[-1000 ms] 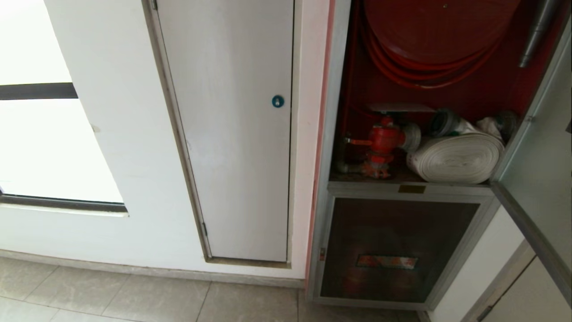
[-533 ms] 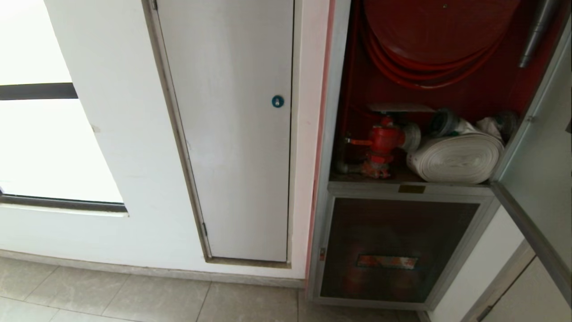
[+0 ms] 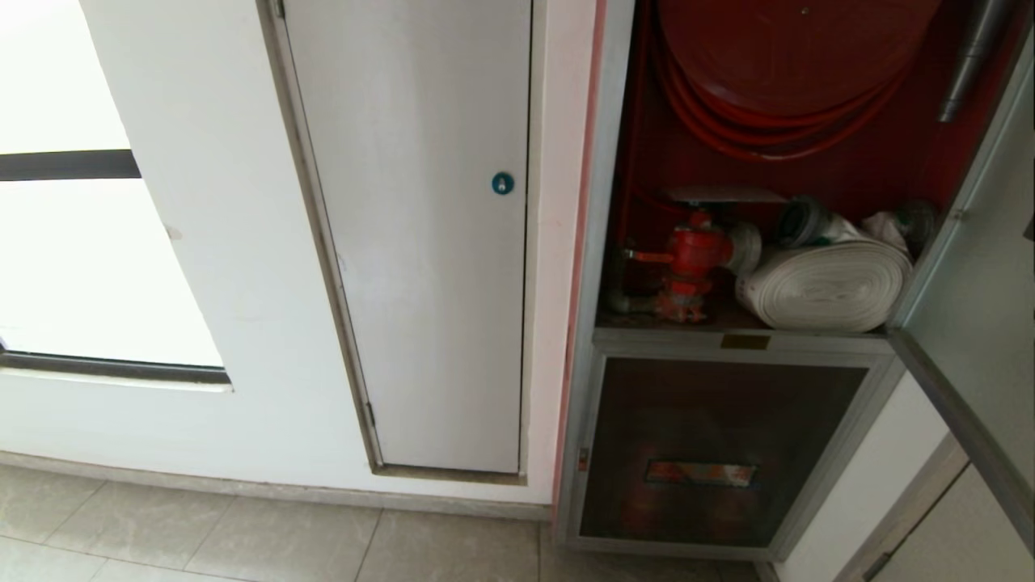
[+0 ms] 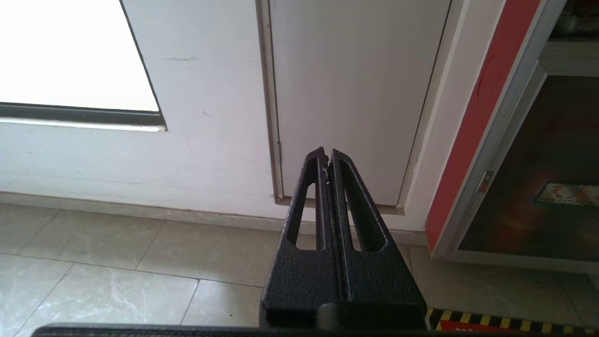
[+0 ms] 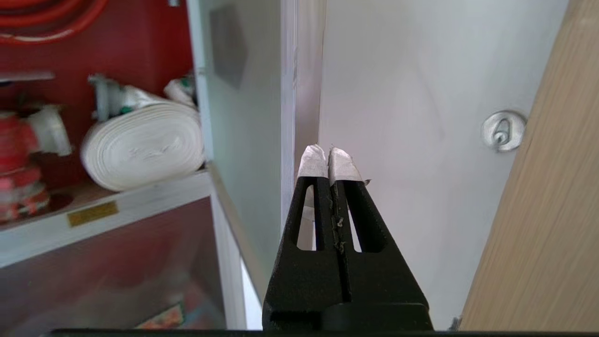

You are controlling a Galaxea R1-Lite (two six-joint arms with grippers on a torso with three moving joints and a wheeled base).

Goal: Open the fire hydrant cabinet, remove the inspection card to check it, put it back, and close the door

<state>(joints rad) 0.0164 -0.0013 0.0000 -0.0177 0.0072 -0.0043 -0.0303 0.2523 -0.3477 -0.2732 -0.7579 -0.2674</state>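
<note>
- Fire hydrant cabinet is standing open at the right of the head view, its red interior showing; one cabinet, its top running out of frame.
- Door is hanging swung out on the right, seen nearly edge-on; only part of it is fitting in frame. In the right wrist view a dim hexagonal shape is showing through its pane.
- Inside, counting: one red hose reel, cut off at the top; one red valve; one white rolled hose lying just beside the valve on the shelf; one grey nozzle at upper right, partly cropped.
- Inspection card is lying as one thin pale sheet just above the valve, seen edge-on; its print is too small to read.
- Below the shelf, one smaller dark glass panel with an orange label is sitting shut.
- One white panel door with a round blue lock is standing left of the cabinet.
- Right gripper is pointing at the door's outer edge, taped tips pressed together, pinching nothing; contact with the door cannot be judged.
- Left gripper is hanging low, facing the white door's foot, fingers pressed together, empty.
- Neither arm is appearing in the head view.
</note>
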